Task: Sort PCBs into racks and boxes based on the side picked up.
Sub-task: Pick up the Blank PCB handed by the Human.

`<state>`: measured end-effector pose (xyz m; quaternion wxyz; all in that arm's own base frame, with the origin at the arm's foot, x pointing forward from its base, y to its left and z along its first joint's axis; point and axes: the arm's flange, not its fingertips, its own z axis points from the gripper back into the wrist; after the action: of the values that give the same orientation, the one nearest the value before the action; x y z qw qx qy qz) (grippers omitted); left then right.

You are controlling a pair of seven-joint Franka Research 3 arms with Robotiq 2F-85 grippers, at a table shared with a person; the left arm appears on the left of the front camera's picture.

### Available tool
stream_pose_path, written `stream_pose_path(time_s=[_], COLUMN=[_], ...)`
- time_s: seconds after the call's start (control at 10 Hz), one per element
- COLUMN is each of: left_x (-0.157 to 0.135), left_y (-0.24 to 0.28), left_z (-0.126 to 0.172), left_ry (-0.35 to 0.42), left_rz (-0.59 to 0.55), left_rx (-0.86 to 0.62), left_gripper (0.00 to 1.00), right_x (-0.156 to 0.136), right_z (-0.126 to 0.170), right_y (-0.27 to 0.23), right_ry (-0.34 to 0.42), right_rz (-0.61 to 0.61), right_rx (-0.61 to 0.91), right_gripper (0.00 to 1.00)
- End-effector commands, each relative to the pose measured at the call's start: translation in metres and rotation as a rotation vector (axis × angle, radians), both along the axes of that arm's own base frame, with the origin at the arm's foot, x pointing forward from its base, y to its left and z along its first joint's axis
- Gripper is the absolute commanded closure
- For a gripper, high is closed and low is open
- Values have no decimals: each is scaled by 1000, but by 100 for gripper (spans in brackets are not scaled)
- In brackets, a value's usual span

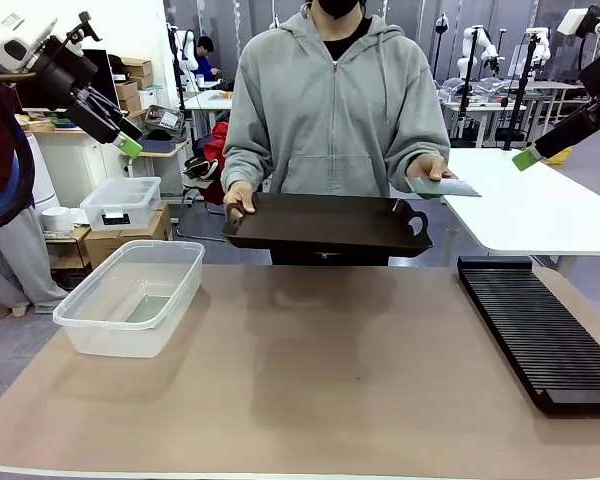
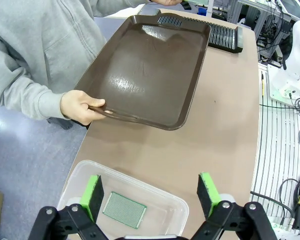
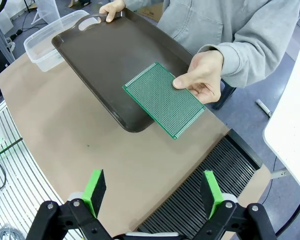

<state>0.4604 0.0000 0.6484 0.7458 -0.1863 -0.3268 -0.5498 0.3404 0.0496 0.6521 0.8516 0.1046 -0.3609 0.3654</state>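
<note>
PCB (image 3: 164, 100) held out mid-frame in the person's hand (image 3: 202, 75), overhanging the tray (image 3: 105, 55); right gripper (image 3: 153, 190) gapes wide, empty, at the bottom edge. Best to close squarely on the free corner, clear of that hand.

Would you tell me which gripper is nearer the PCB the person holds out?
Right. The right gripper hangs off to the right of that PCB; the left gripper is over the box.
</note>
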Motion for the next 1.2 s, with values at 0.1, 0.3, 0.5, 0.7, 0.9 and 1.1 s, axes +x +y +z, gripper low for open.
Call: stream_pose_path(time_s=[0.1,0.3,0.5,0.7,0.9,1.1], left_x=[0,0,0,0,0,0], left_y=[0,0,0,0,0,0], left_z=[0,0,0,0,0,0], left_ry=[1,1,1,1,1,1], left_rz=[1,1,1,1,1,1], left_rx=[0,0,0,0,0,0], left_gripper=[0,0,0,0,0,0], right_x=[0,0,0,26,37,69], right_z=[-1,-1,0,1,11,2], right_y=[0,0,0,-3,-19,-27], right_ry=[2,2,0,127,316,458], right_rz=[-1,-1,0,-83,-101,-151], right_rx=[1,1,0,150,233,346], right_gripper=[0,0,0,0,0,0])
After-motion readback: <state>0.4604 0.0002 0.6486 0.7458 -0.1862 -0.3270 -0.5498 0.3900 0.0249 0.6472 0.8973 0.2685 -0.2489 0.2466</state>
